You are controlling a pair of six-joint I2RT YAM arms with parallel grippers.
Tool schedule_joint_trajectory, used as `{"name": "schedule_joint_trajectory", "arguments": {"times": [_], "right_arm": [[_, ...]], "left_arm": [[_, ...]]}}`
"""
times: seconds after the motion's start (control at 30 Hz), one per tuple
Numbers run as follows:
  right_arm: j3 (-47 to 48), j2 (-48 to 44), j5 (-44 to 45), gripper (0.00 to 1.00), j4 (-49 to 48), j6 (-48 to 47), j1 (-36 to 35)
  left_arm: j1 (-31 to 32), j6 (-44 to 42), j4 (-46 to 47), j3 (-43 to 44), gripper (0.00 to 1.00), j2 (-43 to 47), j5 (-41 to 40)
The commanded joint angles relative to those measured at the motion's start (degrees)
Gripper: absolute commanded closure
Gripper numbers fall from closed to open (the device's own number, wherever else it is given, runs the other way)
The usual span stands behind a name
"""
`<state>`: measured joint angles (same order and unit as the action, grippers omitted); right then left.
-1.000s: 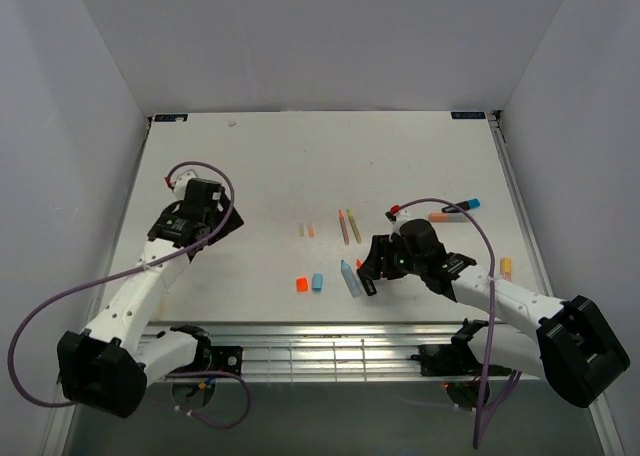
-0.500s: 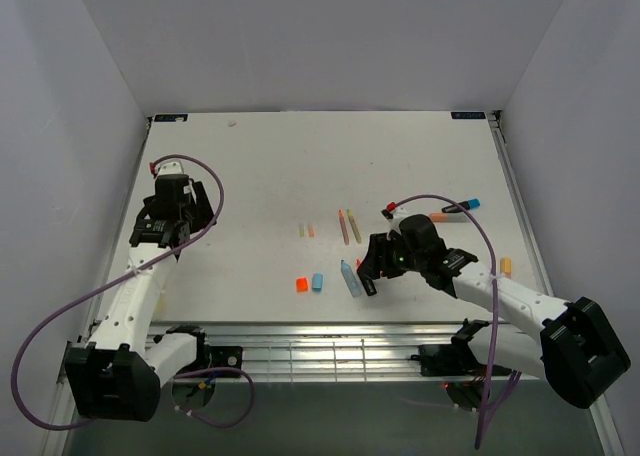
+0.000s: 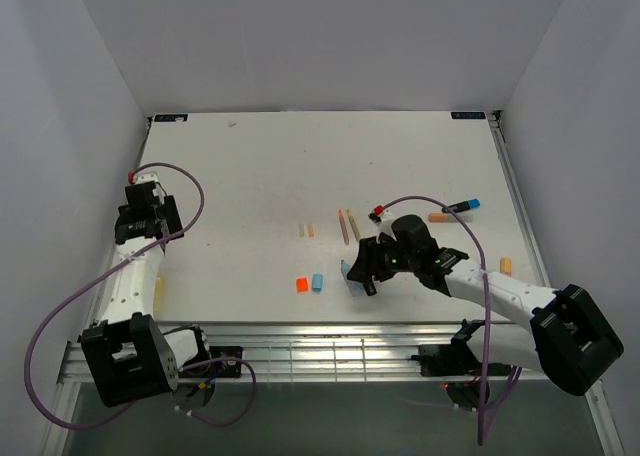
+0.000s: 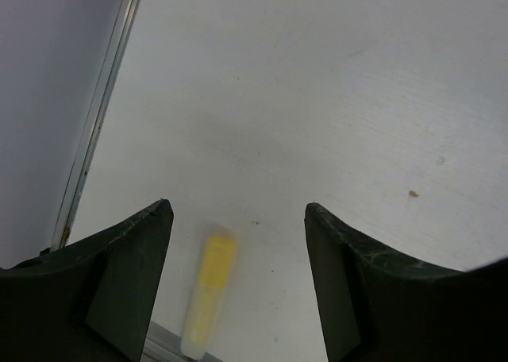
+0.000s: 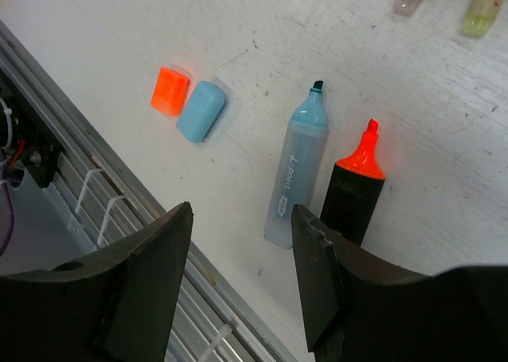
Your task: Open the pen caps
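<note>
Since the orange cap [image 5: 170, 90] looks light and slick, I'd pinch its flat sides. My left fingers [image 4: 119, 275] and right fingers [image 5: 143, 290] sit wide, empty.

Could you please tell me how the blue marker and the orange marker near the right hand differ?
The blue marker has a pale blue barrel; the orange marker has a black one. The blue marker's tip is small and dark; the orange marker's is broad and bright orange. Both lie uncapped, side by side, tips pointing the same way.
</note>
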<state>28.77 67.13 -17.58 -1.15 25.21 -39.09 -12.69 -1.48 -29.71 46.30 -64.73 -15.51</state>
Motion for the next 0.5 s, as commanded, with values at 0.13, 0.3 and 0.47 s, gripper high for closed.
{"name": "schedule_joint_trajectory", "arguments": {"times": [0.13, 0.3, 0.47], "right_arm": [[0.94, -2.71, -4.82, 0.40, -5.52, -0.69, -0.20], [1.46, -1.83, -4.30, 0.40, -2.81, -3.85, -0.20], [2.95, -0.25, -3.86, 0.40, -0.35, -5.00, -0.20]], "left_arm": [[-6.02, -5.46, 5.19, -7.28, 0.26, -2.59, 7.49], [-6.21, -6.53, 5.81, -6.50, 0.26, -4.79, 5.57], [-6.21, -1.35, 4.59, 3.05, 0.02, -3.57, 11.63]]}}
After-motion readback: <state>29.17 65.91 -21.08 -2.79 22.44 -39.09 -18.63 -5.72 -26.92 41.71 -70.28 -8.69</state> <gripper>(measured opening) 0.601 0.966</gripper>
